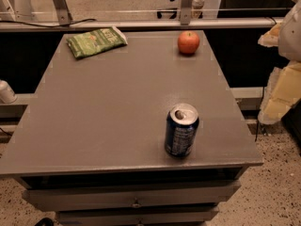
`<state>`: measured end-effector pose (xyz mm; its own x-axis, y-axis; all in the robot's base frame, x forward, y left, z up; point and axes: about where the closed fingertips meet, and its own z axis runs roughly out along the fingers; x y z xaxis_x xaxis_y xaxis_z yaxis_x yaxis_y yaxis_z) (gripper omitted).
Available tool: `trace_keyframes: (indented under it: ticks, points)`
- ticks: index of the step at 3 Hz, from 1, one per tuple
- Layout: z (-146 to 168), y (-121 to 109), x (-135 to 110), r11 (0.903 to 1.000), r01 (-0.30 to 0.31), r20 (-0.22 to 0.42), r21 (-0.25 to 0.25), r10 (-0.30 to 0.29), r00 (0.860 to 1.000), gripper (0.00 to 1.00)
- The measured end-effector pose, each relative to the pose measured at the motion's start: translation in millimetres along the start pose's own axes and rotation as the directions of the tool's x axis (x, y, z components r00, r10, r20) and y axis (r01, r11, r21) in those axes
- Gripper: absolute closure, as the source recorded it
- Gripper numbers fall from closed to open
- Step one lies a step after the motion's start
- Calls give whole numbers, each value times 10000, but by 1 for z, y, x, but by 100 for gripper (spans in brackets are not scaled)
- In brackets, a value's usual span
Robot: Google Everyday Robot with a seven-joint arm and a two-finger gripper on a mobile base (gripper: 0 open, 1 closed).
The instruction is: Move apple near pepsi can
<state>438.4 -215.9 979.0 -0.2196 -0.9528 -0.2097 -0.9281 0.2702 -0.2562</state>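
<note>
The red-orange apple (188, 42) sits at the far right of the grey table top (108, 107), close to its back edge. The dark blue pepsi can (181, 130) stands upright near the front right edge, well apart from the apple. My gripper (280, 92) shows as pale yellow and white shapes at the right edge of the camera view, off the table's right side and above the floor. It is away from both the apple and the can and holds nothing that I can see.
A flat green snack bag (96, 41) lies at the far left of the table. Drawers (136, 197) front the table below. A rail and metal legs (186, 6) run behind the back edge. Speckled floor (273, 192) lies to the right.
</note>
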Motion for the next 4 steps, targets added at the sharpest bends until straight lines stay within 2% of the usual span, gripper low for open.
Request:
trace_keyframes:
  ticks: [1,2,3,4]
  points:
    - [0,0,0,10000,1,19,23,-2,10000,0]
    - [13,-19,-11,9995,109,545,305,-126,9984,0]
    - [41,-58,-25,9971,122,1325,745,-221,9909,0]
    - [71,-101,-48,9939,-8,2240,1106,-242,9743,0]
